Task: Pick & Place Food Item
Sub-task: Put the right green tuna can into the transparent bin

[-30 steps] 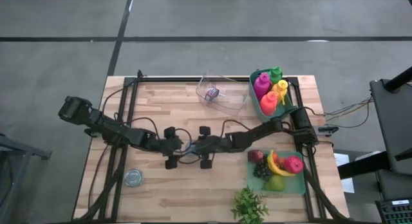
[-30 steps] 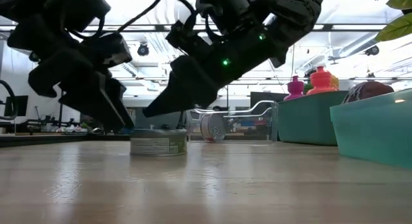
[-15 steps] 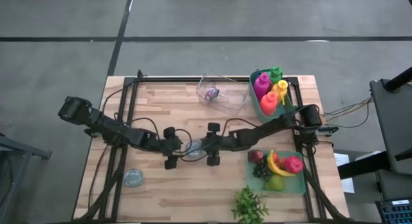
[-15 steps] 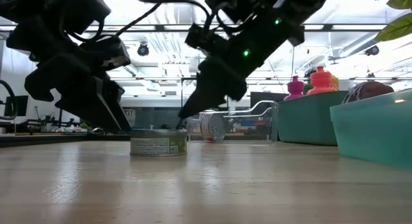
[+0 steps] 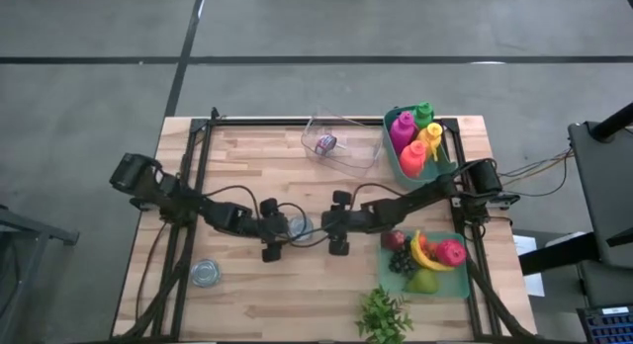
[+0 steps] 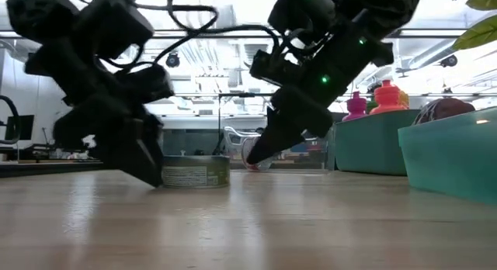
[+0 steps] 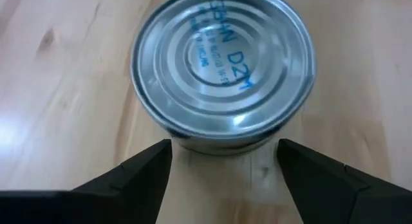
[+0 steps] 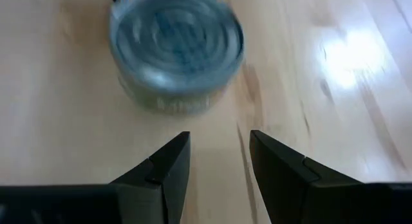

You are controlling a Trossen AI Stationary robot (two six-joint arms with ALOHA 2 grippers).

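Silver and ribbed on its lid, the tin can (image 5: 299, 226) stands upright on the wooden table (image 5: 247, 295) near its middle, between the two arms. The left gripper (image 5: 280, 230) is low just beside it, fingers (image 7: 129, 179) spread wide, the can just ahead of the tips, not gripped. The right gripper (image 5: 324, 228) faces it from the other side, a little apart, its fingers (image 8: 161, 166) parted more narrowly and holding nothing. A second can (image 5: 205, 274) sits near the table's left front corner.
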